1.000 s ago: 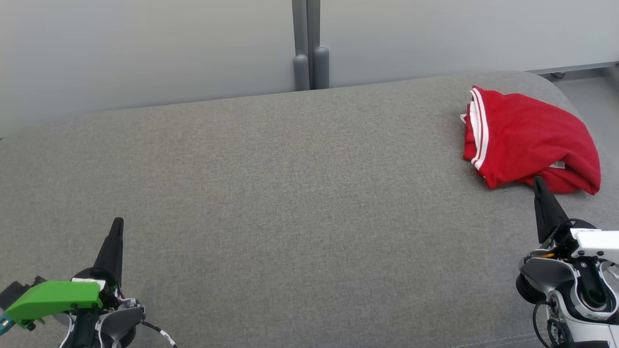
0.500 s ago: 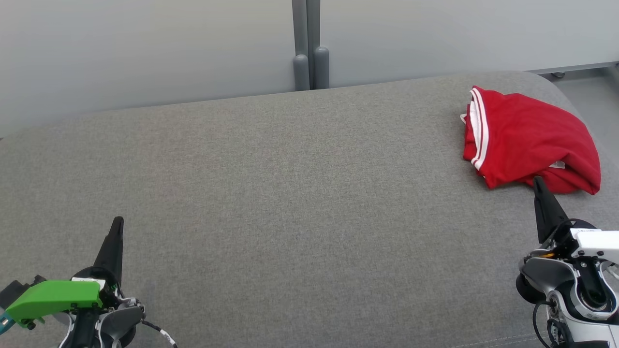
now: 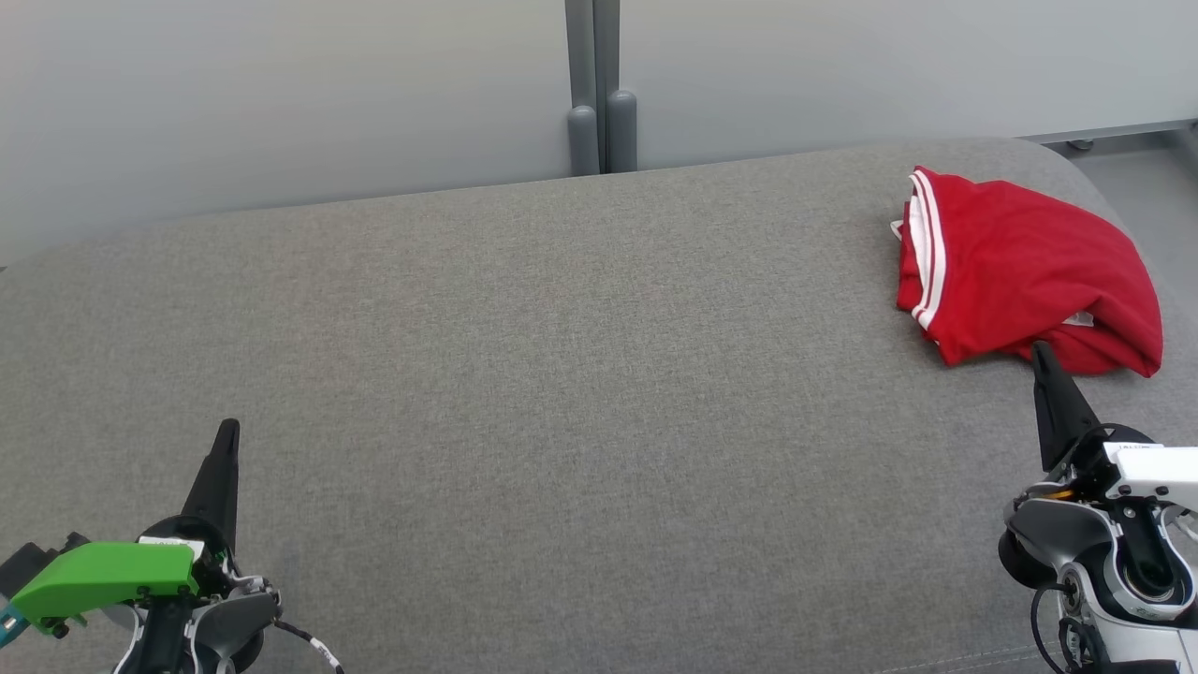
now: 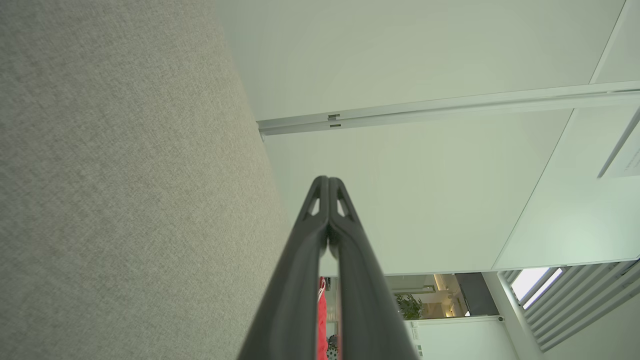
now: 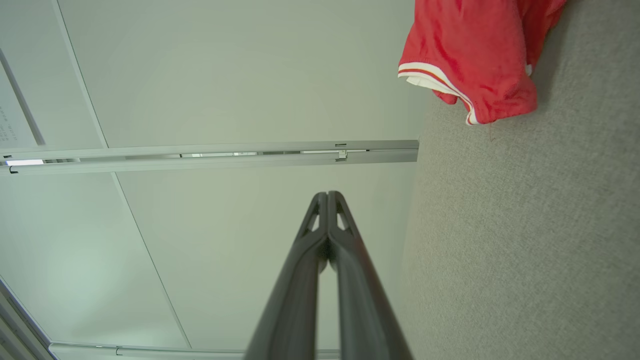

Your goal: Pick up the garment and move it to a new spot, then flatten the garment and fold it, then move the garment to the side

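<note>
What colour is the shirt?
The shirt is red with white stripes on its edge, clearest in the head view.

Your dark long-fingered left gripper is closed beside grey woven upholstery, with a red fabric garment glimpsed between its fingers.

An office is shown, it seems. Pale wall panels are joined by a grey metal post. A wide grey cloth top is set before them. Far off, a green plant and slatted window blinds are seen.
</note>
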Motion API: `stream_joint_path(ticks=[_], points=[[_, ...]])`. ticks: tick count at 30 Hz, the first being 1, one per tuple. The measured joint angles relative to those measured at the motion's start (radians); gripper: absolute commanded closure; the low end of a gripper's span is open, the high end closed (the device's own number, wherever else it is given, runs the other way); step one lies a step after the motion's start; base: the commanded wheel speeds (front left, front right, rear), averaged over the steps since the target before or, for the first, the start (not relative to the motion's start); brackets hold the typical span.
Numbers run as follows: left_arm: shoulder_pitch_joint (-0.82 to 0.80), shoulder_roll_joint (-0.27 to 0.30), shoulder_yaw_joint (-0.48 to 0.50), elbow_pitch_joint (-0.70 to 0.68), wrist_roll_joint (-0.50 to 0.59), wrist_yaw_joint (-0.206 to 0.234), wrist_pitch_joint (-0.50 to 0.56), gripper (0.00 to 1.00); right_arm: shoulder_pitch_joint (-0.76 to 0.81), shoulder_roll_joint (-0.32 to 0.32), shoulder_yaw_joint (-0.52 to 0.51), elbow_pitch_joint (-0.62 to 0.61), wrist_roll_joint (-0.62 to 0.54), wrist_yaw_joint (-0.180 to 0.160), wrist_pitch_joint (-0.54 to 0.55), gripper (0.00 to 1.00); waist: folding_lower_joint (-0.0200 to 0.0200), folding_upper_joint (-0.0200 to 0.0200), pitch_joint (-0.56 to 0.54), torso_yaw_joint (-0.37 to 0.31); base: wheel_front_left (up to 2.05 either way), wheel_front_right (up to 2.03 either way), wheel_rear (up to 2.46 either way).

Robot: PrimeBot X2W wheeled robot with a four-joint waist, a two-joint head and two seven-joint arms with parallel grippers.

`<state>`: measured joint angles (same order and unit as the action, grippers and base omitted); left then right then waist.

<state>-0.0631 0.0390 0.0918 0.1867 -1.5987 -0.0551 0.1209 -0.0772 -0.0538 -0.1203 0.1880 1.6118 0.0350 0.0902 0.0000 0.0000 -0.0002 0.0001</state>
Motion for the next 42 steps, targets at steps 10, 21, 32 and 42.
stream_joint_path(ticks=[10, 21, 32, 42], points=[[0.0, 0.0, 0.0, -0.001, 0.0, 0.003, -0.003, 1.0, 0.0, 0.0, 0.0, 0.0, 0.0, 0.0, 0.0, 1.0, 0.0, 0.0, 0.0, 0.0, 0.0, 0.0, 0.0], [0.0, 0.0, -0.001, -0.001, 0.0, 0.004, -0.003, 1.0, 0.0, 0.0, 0.0, 0.0, 0.0, 0.0, 0.0, 1.0, 0.0, 0.0, 0.0, 0.0, 0.0, 0.0, 0.0], [0.0, 0.0, -0.001, -0.002, 0.0, 0.004, -0.003, 1.0, 0.0, 0.001, 0.0, -0.001, 0.0, 0.0, 0.0, 1.0, 0.0, 0.0, 0.0, 0.0, 0.0, 0.0, 0.0], [0.0, 0.0, -0.001, -0.002, 0.0, 0.004, -0.003, 1.0, 0.0, 0.001, 0.0, -0.001, 0.0, 0.0, 0.0, 1.0, 0.0, 0.0, 0.0, 0.0, 0.0, 0.0, 0.0]])
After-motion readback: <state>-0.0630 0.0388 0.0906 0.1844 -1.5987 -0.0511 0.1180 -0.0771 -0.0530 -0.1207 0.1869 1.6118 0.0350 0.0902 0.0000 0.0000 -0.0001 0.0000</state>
